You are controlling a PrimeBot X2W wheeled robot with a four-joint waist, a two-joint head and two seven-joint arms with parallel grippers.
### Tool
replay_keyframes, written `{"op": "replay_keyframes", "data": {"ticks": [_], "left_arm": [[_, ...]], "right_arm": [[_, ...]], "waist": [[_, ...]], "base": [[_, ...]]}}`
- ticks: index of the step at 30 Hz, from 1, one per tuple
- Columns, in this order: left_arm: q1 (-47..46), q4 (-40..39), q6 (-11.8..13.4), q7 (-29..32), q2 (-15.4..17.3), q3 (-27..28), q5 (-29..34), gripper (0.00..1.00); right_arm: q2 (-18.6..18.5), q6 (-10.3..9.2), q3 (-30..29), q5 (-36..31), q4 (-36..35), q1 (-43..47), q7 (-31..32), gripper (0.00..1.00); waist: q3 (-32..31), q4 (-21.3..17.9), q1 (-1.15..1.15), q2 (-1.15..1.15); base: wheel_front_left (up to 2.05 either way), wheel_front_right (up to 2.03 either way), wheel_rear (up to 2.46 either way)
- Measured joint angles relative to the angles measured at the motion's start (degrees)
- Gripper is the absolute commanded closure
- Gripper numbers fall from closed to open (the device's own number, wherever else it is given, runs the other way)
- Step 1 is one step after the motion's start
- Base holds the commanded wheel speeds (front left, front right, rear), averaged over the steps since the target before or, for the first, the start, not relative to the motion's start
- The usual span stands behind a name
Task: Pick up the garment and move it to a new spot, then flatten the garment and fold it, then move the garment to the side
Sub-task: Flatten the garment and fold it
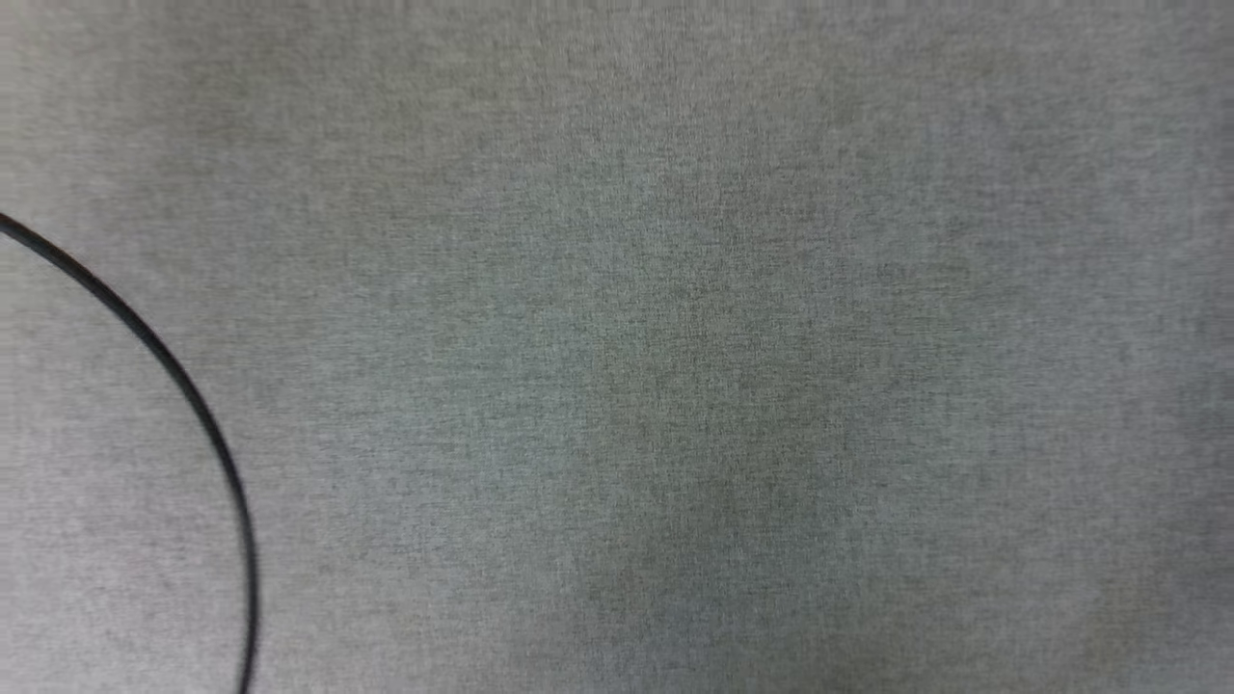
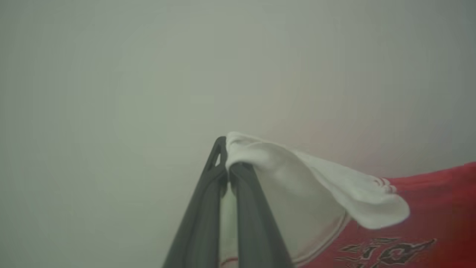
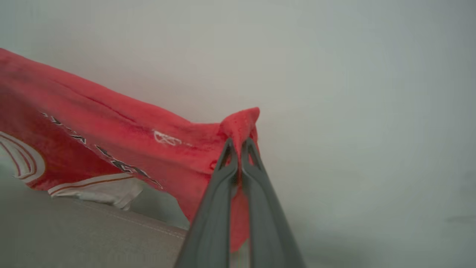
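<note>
The garment (image 2: 427, 208) is a red T-shirt with white sleeves, striped trim and a black-and-white print, hanging stretched between my two grippers. In the left wrist view my left gripper (image 2: 227, 167) is shut on a white sleeve (image 2: 297, 167), which drapes over the right finger. My right gripper (image 3: 240, 143) in the right wrist view is shut on a bunched red corner of the garment (image 3: 122, 130), and the cloth runs away to the left with a white sleeve hanging below it.
The head view looks down on a grey fabric surface (image 1: 675, 337) crossed at the lower left by a thin black curved cable (image 1: 183, 386). A grey stitched edge of that surface (image 3: 93, 230) lies under the hanging cloth in the right wrist view.
</note>
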Motion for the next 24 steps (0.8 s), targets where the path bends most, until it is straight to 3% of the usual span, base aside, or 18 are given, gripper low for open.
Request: {"op": "replay_keyframes", "data": {"ticks": [1, 2, 6, 14, 24], "left_arm": [[2.47, -0.03, -0.31, -0.24, -0.36, -0.16, -0.07, 1.0], [11.0, -1.69, -0.42, -0.32, -0.97, -0.43, -0.23, 1.0], [24.14, -7.11, 0.15, -0.34, -1.71, 0.4, 0.08, 1.0], [53.11, -15.27, 1.62, -0.34, -1.69, 0.77, -0.98, 1.0], [79.89, -24.74, 3.7, 2.02, 3.03, -1.41, -3.86, 1.0]], "right_arm": [[0.14, 0.0, 1.2, 0.4, 0.86, 1.6, -0.73, 1.0], [0.45, 0.01, 4.48, 1.85, 2.55, 6.82, -2.67, 1.0], [0.05, 0.0, 9.16, 4.53, 3.35, 14.51, -4.52, 1.0], [-3.31, 0.0, 18.03, 10.98, 1.99, 31.22, -6.48, 1.0], [-6.75, 0.0, 20.62, 17.28, -1.68, 46.81, -6.93, 1.0]], "waist": [[-0.55, 0.03, 0.0, 0.0], [-2.48, 0.04, 0.0, 0.0], [-5.74, 0.06, -0.01, 0.0], [-14.33, 0.47, -0.01, 0.0], [-25.62, 1.27, -0.03, 0.0]], "base": [[0.0, 0.0, 0.0], [0.0, 0.0, 0.0], [0.0, 0.0, 0.0], [0.0, 0.0, 0.0], [0.0, 0.0, 0.0]]}}
